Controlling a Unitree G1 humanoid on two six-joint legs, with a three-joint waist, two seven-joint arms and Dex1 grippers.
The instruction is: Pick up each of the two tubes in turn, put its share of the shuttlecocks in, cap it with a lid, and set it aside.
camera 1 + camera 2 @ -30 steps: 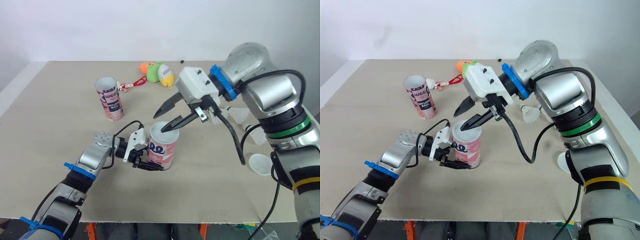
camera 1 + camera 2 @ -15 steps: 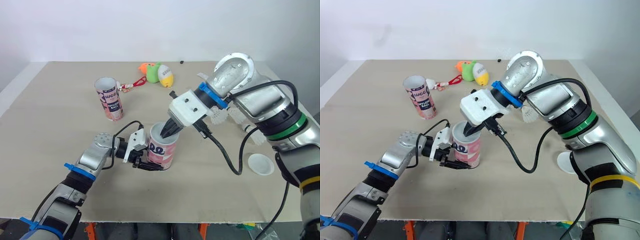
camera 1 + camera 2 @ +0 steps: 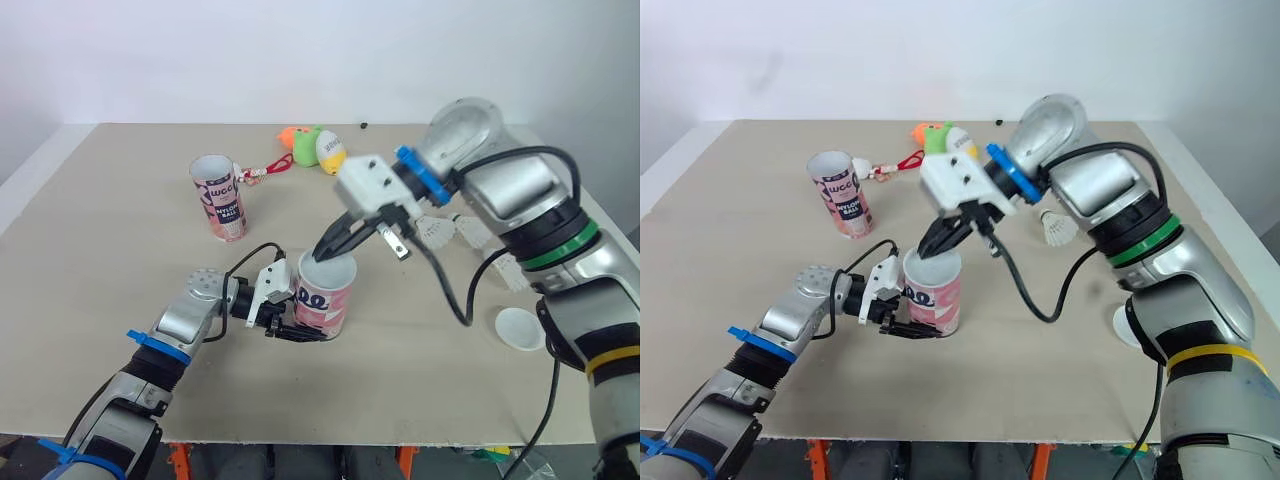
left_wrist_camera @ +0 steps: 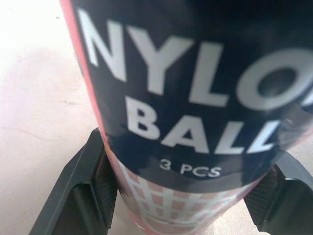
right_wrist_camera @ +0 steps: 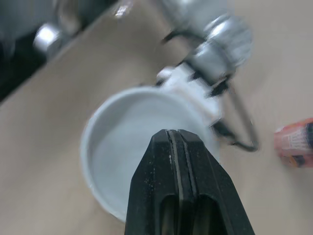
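A pink shuttlecock tube (image 3: 326, 300) stands upright at the table's middle, capped with a white lid. My left gripper (image 3: 288, 322) is shut on its lower part; in the left wrist view both fingers (image 4: 83, 192) press the tube's (image 4: 195, 98) sides. My right gripper (image 3: 326, 248) hangs just over the rim, shut with nothing between its fingers. The right wrist view has the right gripper (image 5: 178, 143) above the tube's white lid (image 5: 100, 147); what lies inside I cannot make out. A second pink tube (image 3: 218, 197) stands open at the back left. Loose shuttlecocks (image 3: 470, 232) lie at the right, and a white lid (image 3: 520, 327) near them.
Soft toys (image 3: 318, 146) and a red-white cord (image 3: 262, 171) lie at the far edge. My right arm and its black cable (image 3: 455, 290) cross over the table's right half. The table's front edge runs well below the held tube.
One second ago my right gripper hung open above the tube. It then shut and pressed down on the lid and has now risen just above the rim, shut. The left gripper and tube stayed put.
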